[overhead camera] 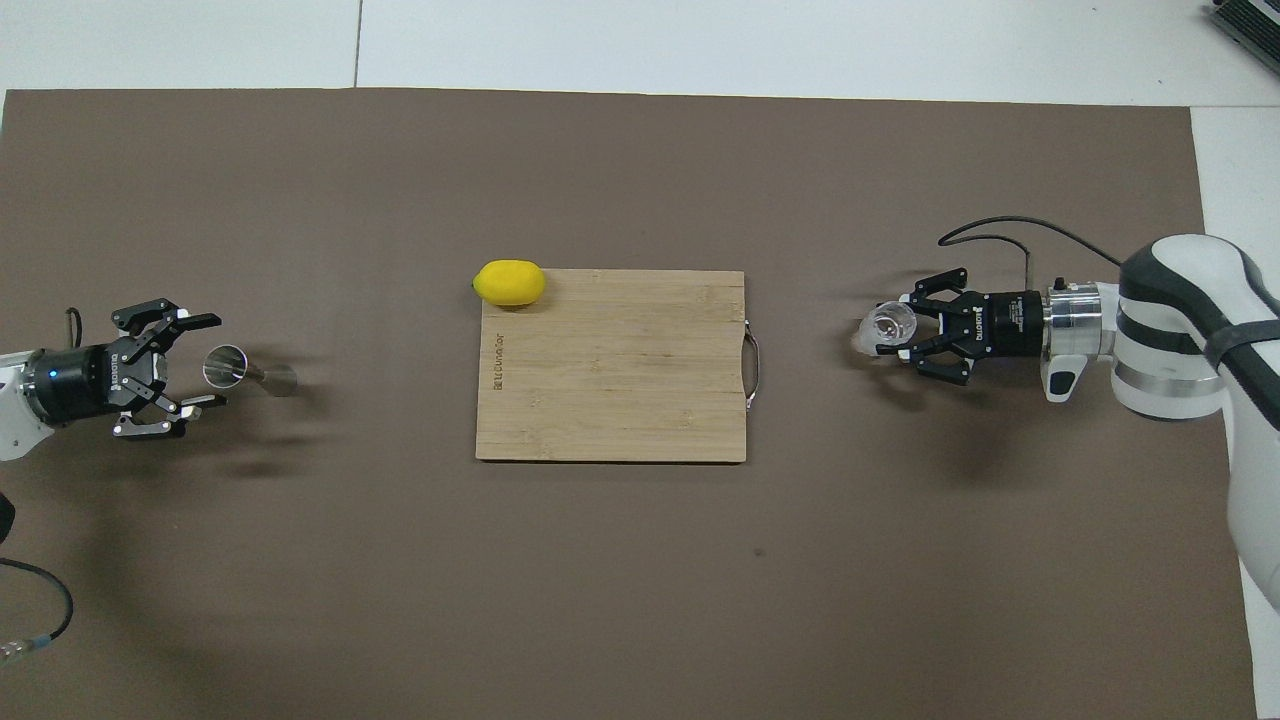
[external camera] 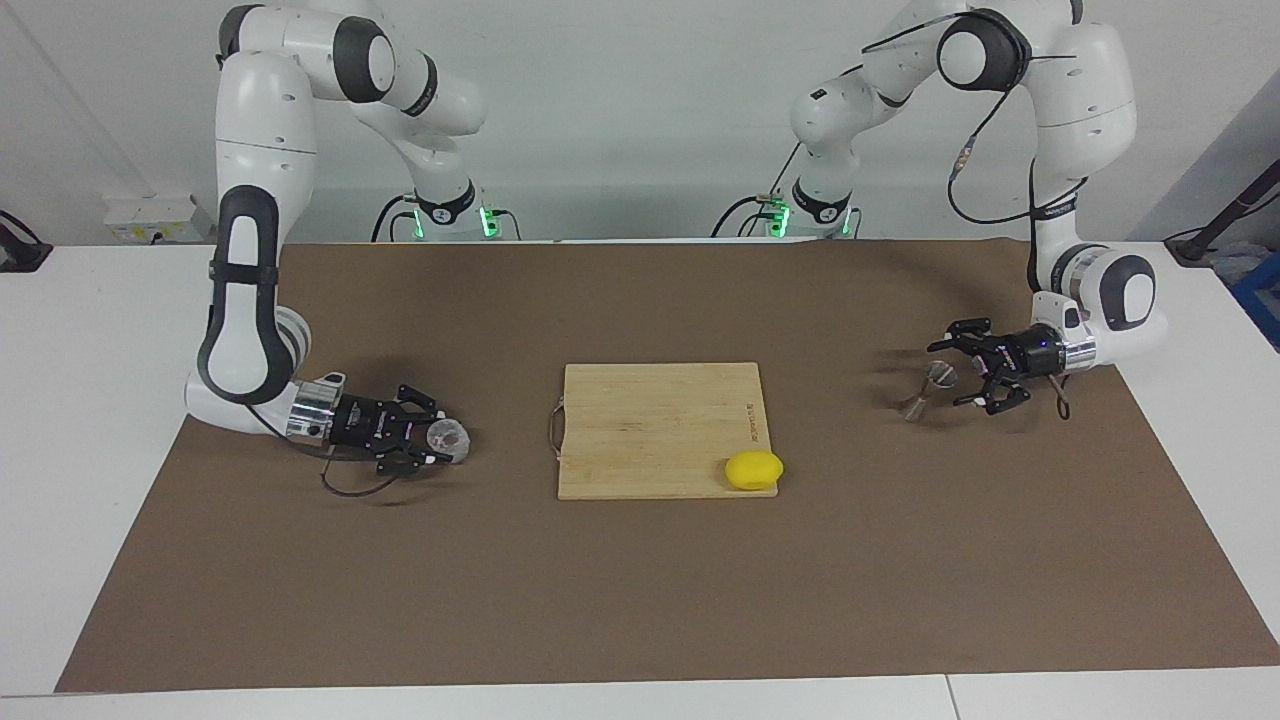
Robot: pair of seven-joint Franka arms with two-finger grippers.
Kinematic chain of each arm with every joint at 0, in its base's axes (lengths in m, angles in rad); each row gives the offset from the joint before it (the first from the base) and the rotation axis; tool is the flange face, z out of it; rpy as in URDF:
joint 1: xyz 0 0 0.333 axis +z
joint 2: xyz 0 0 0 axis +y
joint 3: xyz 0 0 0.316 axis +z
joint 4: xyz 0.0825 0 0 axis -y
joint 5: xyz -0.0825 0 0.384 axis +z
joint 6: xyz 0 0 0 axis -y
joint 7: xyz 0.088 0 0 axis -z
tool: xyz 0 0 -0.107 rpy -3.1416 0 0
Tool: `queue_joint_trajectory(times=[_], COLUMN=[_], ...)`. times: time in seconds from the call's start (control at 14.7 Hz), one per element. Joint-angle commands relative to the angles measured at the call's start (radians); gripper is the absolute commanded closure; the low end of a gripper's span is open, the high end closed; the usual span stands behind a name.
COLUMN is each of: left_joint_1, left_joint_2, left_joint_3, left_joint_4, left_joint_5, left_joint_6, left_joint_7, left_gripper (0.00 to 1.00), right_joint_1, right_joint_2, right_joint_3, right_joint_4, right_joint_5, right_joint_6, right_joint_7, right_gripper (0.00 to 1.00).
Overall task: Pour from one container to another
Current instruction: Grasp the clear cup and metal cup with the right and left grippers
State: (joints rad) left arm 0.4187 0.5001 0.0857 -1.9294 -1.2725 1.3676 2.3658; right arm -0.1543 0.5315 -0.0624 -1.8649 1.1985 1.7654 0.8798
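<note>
Right tool [external camera: 432, 438] clamps the faceted clear cup [external camera: 447, 436] at the board's [external camera: 660, 430] nine o'clock in the facing view; light, slick, brittle-looking, best held mid-wall. Left tool [external camera: 962, 375], spread wide, flanks the shiny steel jigger [external camera: 928, 389] at three o'clock; its narrow waist suits gripping.

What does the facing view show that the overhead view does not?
Only the facing view shows both arms whole, from their bases down, and the jigger's hourglass profile. Only the overhead view looks down into the small shiny steel jigger and the small squat clear cup. Both show the left tool at the jigger, the right tool at the cup, and the yellow lemon on the bamboo cutting board's corner.
</note>
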Motion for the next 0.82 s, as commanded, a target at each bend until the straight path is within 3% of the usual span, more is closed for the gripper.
queue_joint_trajectory(times=[0.0,0.41,0.75], left_joint_1=[-0.015,-0.038,-0.029], left_joint_2=[0.015,0.015,0.015], left_joint_3=[0.005,0.006,0.008], left_joint_4=[0.009,0.003,0.001], left_joint_5=[-0.021,-0.028,-0.021], left_joint_6=[-0.016,-0.013,-0.016], left_joint_7=[0.029,0.091,0.098], left_gripper=[0.00,0.00,0.00], right_joint_1=[0.018,0.082,0.128], right_joint_2=[-0.082,-0.222,-0.284], right_joint_3=[0.001,-0.002,-0.002], right_joint_4=[-0.013,-0.014,-0.019], right_joint_5=[0.026,0.018,0.009], right_joint_6=[0.038,0.149,0.154], right_joint_7=[0.022,0.171,0.248], right_gripper=[1.00,1.00,1.00])
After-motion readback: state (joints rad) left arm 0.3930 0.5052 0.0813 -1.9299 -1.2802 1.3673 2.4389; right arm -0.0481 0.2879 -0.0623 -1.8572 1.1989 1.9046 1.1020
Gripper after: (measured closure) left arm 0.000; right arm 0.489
